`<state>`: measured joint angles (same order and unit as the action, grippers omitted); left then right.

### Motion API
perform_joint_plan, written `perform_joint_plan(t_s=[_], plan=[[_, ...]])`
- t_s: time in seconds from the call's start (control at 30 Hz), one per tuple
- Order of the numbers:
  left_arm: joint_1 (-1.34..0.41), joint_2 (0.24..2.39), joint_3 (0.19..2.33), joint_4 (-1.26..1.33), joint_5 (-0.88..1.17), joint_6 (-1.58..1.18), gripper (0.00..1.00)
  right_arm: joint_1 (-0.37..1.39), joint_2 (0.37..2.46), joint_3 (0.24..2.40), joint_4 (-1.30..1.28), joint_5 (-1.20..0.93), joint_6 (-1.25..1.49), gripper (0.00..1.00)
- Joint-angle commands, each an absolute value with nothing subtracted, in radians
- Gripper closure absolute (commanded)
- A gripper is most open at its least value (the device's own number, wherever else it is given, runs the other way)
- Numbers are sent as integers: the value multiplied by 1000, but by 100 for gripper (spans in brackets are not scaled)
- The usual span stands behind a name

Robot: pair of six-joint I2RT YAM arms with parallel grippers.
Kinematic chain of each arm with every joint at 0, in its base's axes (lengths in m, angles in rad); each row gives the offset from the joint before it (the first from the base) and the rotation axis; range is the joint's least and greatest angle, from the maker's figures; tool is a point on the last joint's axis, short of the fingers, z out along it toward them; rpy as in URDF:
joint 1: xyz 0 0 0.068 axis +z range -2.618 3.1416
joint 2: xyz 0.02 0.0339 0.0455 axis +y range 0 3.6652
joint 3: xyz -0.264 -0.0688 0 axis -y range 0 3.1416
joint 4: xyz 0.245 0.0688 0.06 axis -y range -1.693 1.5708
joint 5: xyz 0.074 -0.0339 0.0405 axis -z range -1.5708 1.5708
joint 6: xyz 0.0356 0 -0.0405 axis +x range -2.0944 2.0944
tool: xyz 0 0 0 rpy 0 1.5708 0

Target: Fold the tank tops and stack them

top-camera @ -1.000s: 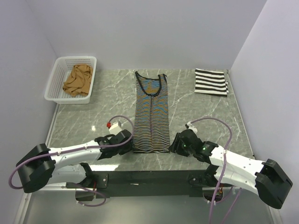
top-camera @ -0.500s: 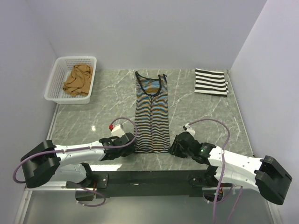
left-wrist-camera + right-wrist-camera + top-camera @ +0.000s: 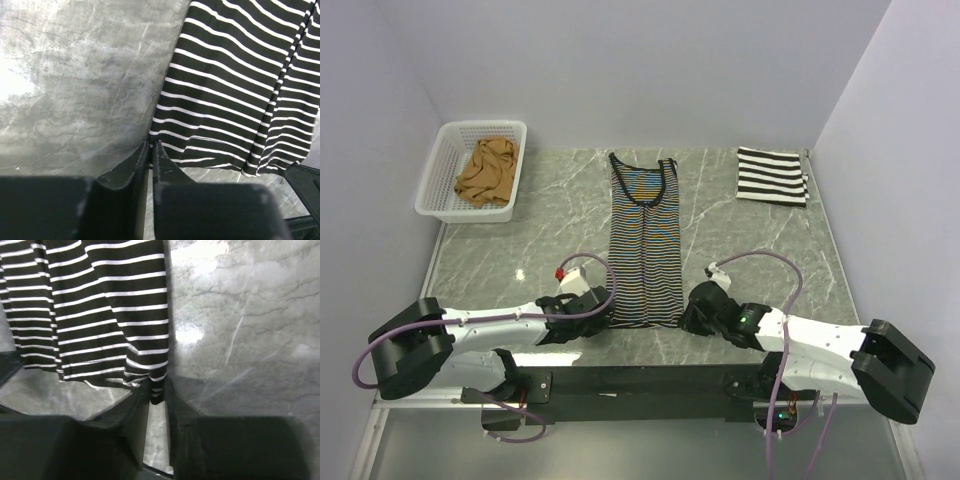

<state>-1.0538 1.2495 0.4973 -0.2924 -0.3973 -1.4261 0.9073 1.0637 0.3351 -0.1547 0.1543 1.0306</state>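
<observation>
thin striped top (image 3: 643, 240) lies flat at the centre of the table (image 3: 750, 250), hem toward 6 o'clock. right gripper (image 3: 158, 390) pinches the 5 o'clock hem corner. left gripper (image 3: 150, 146) pinches the 7 o'clock corner.

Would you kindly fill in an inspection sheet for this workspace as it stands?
Surface: grey marbled table, some glare patches.
Job's things: thin striped tank top flat at centre; bold striped tank top folded, far right; tan tank top crumpled in the basket.
Clutter: the white mesh basket, far left.
Claws: left claw closed on the thin striped tank top's near-left hem corner; right claw closed on its near-right corner.
Cables: a purple cable loops over each wrist.
Surroundings: plain pale walls on three sides; nothing else seen.
</observation>
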Motion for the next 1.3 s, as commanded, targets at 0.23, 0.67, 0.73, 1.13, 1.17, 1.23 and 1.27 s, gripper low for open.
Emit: perform_joint_plan(t_s=[0.23, 0.67, 0.73, 1.13, 1.17, 1.23, 1.27], plan=[[-1126, 1191, 482, -340, -367, -1416, 99, 991, 942, 377, -401, 250, 1029, 100], [-1342, 1123, 629, -554, -454, -1511, 99, 1266, 824, 540, -670, 399, 1172, 100], [-1318, 1108, 655, -560, -497, -1473, 97, 1247, 833, 580, -683, 435, 1129, 100], [-944, 1153, 801, -417, -413, -1141, 99, 888, 1021, 736, -503, 316, 783, 100], [-901, 1164, 819, -387, -405, -1123, 100, 868, 1061, 750, -493, 302, 766, 100], [-856, 1210, 842, -359, -371, -1077, 100, 802, 1127, 796, -459, 276, 715, 100], [-835, 1229, 854, -348, -364, -1063, 99, 781, 1150, 811, -445, 265, 697, 100]])
